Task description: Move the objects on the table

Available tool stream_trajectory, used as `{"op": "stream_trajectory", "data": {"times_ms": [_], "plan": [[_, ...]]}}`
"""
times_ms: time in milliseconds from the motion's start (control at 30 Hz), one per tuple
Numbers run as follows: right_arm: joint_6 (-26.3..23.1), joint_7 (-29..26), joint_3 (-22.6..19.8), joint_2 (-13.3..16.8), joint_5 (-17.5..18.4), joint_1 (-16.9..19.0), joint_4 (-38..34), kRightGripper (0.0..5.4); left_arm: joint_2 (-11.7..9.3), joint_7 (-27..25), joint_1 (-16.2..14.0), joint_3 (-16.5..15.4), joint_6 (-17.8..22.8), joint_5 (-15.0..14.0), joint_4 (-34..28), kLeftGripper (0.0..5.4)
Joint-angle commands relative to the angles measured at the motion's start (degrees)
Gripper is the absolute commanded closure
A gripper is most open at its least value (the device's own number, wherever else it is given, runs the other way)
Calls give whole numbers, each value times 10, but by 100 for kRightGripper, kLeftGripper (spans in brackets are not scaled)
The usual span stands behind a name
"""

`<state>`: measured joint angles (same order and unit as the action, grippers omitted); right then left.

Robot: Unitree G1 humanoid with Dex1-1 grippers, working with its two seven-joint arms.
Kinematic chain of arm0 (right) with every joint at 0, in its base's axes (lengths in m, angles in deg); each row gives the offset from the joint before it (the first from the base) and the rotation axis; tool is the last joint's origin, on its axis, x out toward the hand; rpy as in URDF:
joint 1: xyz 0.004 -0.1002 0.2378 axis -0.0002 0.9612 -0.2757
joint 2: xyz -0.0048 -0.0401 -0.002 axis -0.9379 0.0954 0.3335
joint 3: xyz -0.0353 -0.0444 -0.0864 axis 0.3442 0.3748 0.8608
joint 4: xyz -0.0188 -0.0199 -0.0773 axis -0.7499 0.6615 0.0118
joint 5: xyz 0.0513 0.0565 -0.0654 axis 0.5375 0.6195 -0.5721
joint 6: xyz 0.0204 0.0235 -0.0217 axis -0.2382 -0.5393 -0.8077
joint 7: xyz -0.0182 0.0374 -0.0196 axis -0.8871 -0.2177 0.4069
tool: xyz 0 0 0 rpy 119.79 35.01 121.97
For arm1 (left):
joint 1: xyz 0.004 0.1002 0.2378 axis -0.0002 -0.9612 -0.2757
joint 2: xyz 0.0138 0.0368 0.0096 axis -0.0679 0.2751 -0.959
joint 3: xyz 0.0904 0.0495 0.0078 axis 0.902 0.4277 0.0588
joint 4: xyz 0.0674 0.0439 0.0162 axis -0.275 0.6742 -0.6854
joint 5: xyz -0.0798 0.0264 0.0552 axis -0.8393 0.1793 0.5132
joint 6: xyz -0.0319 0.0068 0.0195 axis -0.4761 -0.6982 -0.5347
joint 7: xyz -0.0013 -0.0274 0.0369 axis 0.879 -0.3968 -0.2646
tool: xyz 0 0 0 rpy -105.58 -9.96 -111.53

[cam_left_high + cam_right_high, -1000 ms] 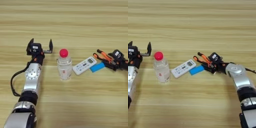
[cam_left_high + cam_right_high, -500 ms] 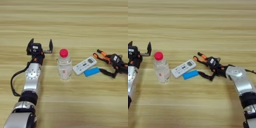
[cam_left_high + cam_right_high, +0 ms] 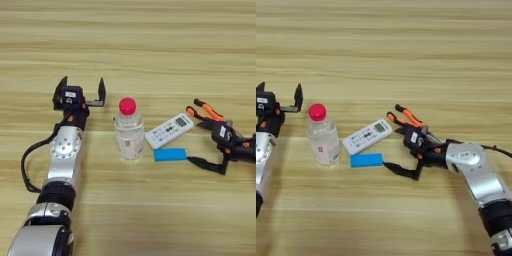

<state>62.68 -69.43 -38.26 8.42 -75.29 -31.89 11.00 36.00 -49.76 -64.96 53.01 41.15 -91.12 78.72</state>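
1. A two-armed robot works at a light wooden table whose grain runs side to side, seen from above by its head camera.

2. The left gripper is stretched out over the table on the left, its two black fingers spread wide and holding nothing. It sits just left of the bottle and apart from it.

3. A clear plastic bottle with a red cap stands upright near the middle of the table.

4. A white remote control lies flat just right of the bottle, angled up toward the right, its small screen at the far end.

5. A flat blue block lies just in front of the remote control, close to it; whether the two touch cannot be told.

6. The right gripper reaches in from the right, its fingers parted. One black finger lies low on the table with its tip just beside the right end of the blue block; the other is up by the pliers.

7. Orange-handled pliers lie just right of the remote control, the handles pointing up and left. The right gripper's body covers their far end, but it does not grip them.
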Motion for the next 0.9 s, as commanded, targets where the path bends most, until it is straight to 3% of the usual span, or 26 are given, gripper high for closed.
{"op": "stream_trajectory", "data": {"times_ms": [33,300,533,900], "plan": [[-17,-24,12,14,2,24,-17,1,0,1,3,1,0,2,-6,0],[-31,-61,13,20,34,39,-50,1,0,1,3,2,-1,2,-5,0],[-35,-64,21,13,32,42,-52,1,0,1,4,2,-1,2,-4,0],[-47,-64,28,-22,46,14,-5,1,1,2,4,3,-1,3,-3,0]]}}
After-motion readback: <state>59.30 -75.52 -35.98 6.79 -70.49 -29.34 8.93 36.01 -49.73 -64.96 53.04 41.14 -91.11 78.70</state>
